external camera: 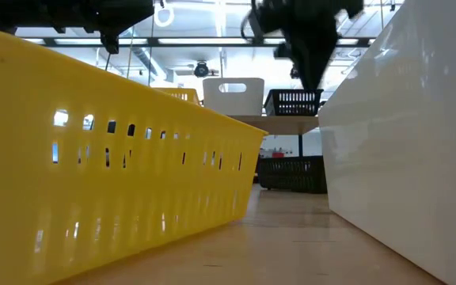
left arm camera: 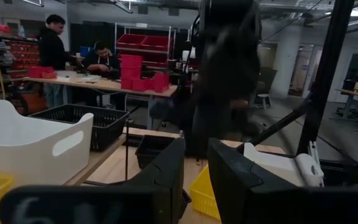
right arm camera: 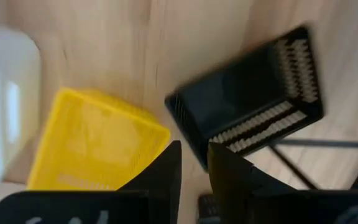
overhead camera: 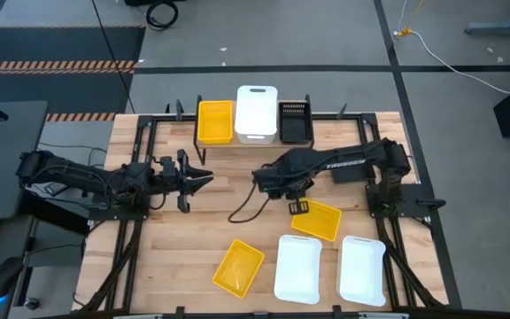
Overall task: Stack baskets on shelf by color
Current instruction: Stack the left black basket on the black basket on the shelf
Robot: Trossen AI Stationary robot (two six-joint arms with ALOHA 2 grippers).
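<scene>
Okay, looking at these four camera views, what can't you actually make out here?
- Right gripper: high view, too small to tell whether it holds the small black piece by the yellow basket.
- Loose black basket: right wrist view, motion-blurred.
- Shelf: low view, mostly hidden behind the near yellow basket and white basket.
- Left gripper: left wrist view, cut off by the frame's bottom edge.

**Right wrist camera: two baskets on the wood below**

The right gripper (right arm camera: 194,163) points down at the light wooden desk (right arm camera: 123,43), its two dark jaws a narrow gap apart with nothing between them. At ten o'clock from the jaws lies a yellow basket (right arm camera: 95,146); at one o'clock, a black mesh-sided basket (right arm camera: 244,109). Part of a white basket (right arm camera: 5,106) shows at nine o'clock.
</scene>
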